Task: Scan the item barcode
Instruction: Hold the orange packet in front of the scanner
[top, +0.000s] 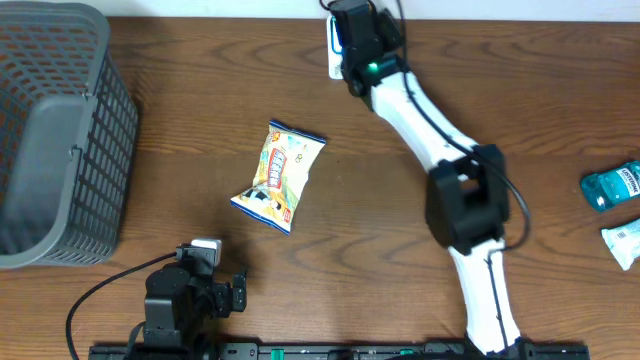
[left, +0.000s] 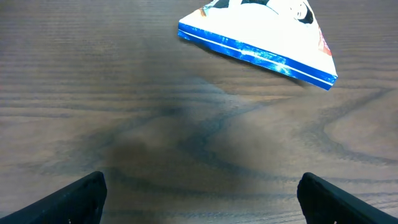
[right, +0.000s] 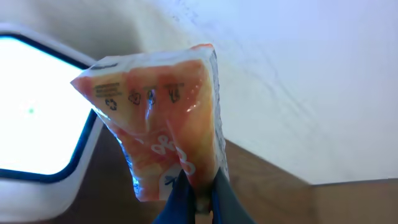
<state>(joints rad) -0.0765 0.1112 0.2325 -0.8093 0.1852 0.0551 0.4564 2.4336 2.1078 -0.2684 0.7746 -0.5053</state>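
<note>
Presenting the orange packet (right: 168, 118), pinched in the closed right gripper (right: 200, 190), we must next face its barcode to the scanner (right: 37, 124); left gripper (left: 202, 196) wide open, empty.

left: basket (top: 108, 150) | centre: snack bag (top: 280, 176) | between: open tabletop (top: 185, 140)

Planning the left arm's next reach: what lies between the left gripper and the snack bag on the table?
Nothing. Only bare wooden table separates the open left gripper from the snack bag, as the left wrist view shows.
</note>
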